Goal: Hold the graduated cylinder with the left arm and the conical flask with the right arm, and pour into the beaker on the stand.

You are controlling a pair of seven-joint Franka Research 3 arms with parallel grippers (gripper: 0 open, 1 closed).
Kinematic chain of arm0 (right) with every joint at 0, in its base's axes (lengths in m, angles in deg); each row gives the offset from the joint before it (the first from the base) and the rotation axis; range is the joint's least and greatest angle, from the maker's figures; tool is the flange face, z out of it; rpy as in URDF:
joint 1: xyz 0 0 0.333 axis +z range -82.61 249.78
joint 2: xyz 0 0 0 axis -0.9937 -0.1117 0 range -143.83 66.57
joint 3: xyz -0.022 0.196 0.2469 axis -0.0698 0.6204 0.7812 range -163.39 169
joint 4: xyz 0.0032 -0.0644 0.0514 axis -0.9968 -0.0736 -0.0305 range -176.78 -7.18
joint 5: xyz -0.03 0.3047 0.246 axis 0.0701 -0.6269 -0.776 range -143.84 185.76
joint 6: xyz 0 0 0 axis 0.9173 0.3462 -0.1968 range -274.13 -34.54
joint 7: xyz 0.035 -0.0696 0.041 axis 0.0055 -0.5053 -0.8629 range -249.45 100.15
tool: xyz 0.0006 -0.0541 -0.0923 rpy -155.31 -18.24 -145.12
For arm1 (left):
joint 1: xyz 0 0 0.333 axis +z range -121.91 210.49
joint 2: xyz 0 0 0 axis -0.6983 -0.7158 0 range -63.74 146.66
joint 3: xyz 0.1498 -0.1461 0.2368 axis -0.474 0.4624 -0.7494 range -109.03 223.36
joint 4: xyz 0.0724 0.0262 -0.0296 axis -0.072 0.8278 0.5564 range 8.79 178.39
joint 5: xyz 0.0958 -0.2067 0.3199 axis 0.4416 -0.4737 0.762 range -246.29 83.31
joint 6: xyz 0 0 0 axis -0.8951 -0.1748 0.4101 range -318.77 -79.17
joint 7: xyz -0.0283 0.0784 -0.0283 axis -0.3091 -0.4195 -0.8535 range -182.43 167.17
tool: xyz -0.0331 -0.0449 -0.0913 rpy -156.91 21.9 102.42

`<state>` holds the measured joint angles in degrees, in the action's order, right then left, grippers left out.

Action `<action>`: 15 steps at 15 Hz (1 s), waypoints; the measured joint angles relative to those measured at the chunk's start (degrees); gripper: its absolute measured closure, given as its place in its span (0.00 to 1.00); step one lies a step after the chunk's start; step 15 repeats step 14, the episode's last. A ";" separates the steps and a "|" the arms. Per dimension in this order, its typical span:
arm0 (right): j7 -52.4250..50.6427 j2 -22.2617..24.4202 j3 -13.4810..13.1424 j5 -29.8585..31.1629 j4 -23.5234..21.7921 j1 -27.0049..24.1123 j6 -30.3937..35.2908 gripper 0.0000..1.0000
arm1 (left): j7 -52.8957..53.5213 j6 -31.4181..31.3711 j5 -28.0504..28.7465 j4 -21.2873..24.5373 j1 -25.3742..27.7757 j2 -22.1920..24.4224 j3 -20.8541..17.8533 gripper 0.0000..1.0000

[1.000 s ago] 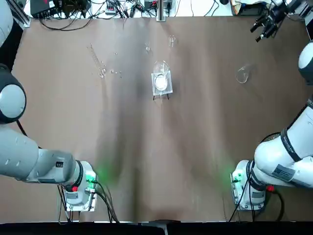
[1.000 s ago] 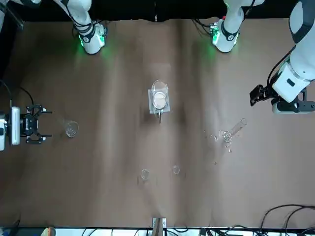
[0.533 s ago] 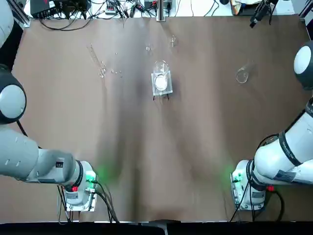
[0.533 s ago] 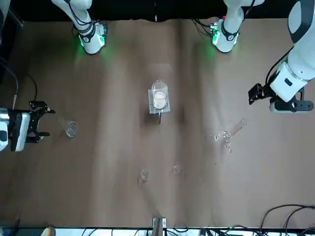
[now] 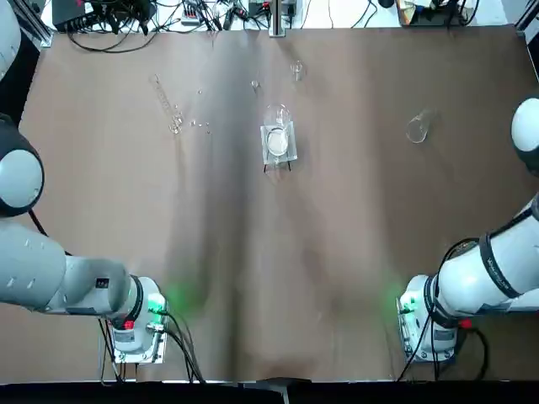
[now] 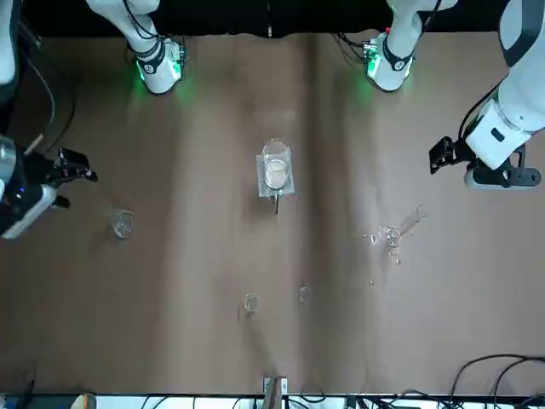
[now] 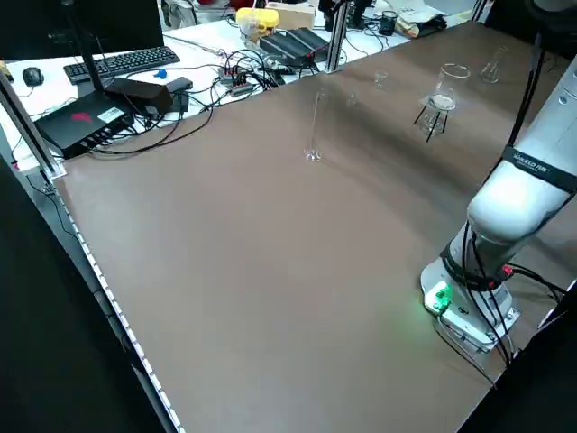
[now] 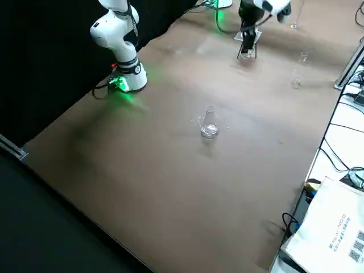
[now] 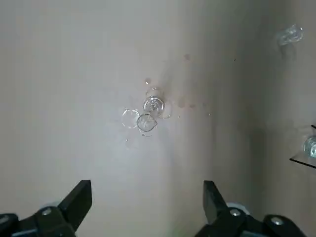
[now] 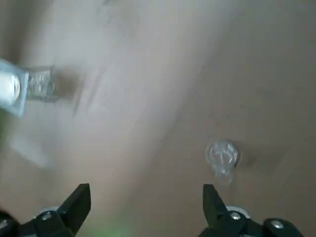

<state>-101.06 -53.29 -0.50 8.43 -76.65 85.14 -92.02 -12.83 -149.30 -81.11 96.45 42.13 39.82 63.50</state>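
Glassware waits on the table (image 5: pixel 253 269) as both arms hang clear: with 12 o'clock pointing away from the robot in the overhead view, the beaker (image 5: pixel 277 139) sits on its stand (image 5: pixel 278 162) near the middle of the table, something white showing inside it. The cylinder (image 5: pixel 166 103) stands upright at about 10 o'clock from the beaker, well apart from it, and the flask (image 5: pixel 418 128) stands upright at about 3 o'clock, also well apart. The left gripper (image 6: pixel 439 157) hovers above the table at roughly 8 o'clock from the cylinder, its fingers spread wide and pinching nothing. The right gripper (image 6: pixel 75 167) hovers at roughly 4 o'clock from the flask, likewise spread and empty. Neither vessel is in a grip or tipped over the beaker. That picture fits two stages alike: both vessels awaiting pick-up with the pouring to come, or both set back down once emptied. Whether the white contents came from either vessel cannot be told, nor whether cylinder or flask holds anything.
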 joint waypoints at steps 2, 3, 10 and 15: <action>10.14 1.96 0.03 0.24 -0.05 0.40 0.54 0.00 | 0.18 0.02 0.00 -0.02 0.00 0.13 0.10 0.00; 13.81 2.70 0.05 0.32 -0.22 0.71 0.82 0.00 | 0.30 0.02 0.00 -0.03 0.00 0.13 0.14 0.00; 17.86 12.88 0.02 6.63 -15.79 1.11 -8.54 0.00 | 2.51 0.02 0.00 -0.94 0.11 0.14 0.14 0.00; 17.86 18.66 -0.29 10.49 -21.56 1.03 -10.08 0.00 | 2.97 0.01 -0.01 -1.27 0.37 0.13 0.14 0.00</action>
